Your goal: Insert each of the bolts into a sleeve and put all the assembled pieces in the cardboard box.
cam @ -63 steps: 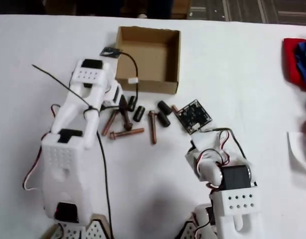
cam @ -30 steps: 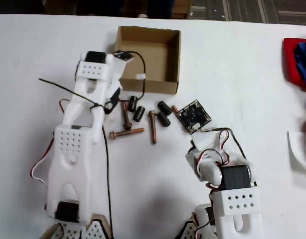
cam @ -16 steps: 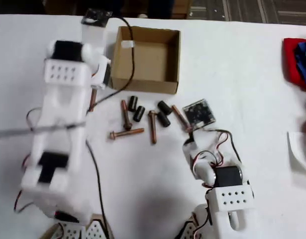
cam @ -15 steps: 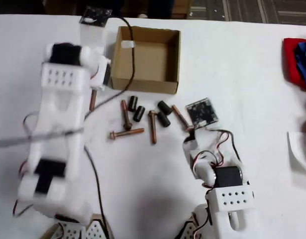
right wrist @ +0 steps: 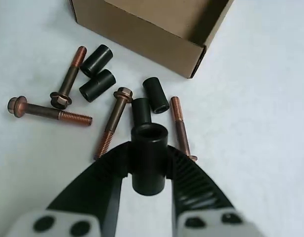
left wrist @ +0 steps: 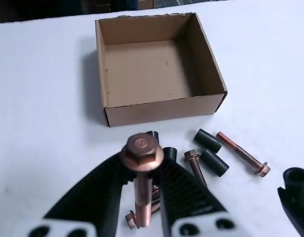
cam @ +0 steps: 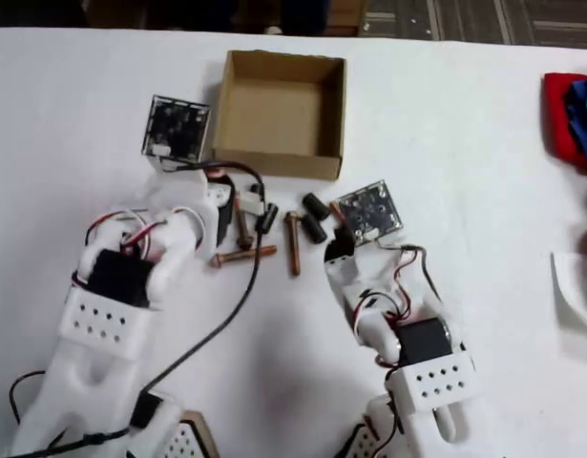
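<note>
Gripping a copper-coloured hex-head metal bolt [left wrist: 141, 195] by its shank, the left claw [left wrist: 142, 165] is pinching nearly closed around it near the front wall of the open brown cardboard box [left wrist: 161, 111]. The right claw [right wrist: 148, 158] is clamping a short black cylindrical sleeve [right wrist: 148, 170] in narrowly parted fingers, seemingly a little above the white table [right wrist: 250, 98], while loose bolts [right wrist: 111, 122] and spare sleeves [right wrist: 156, 95] are lying scattered between both claws and the box.

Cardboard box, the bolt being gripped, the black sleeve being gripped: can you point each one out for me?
cardboard box [left wrist: 161, 111], left wrist view, on its front wall.
held bolt [left wrist: 142, 149], left wrist view, on its hex head.
held sleeve [right wrist: 148, 168], right wrist view, on its side below the open end.
</note>
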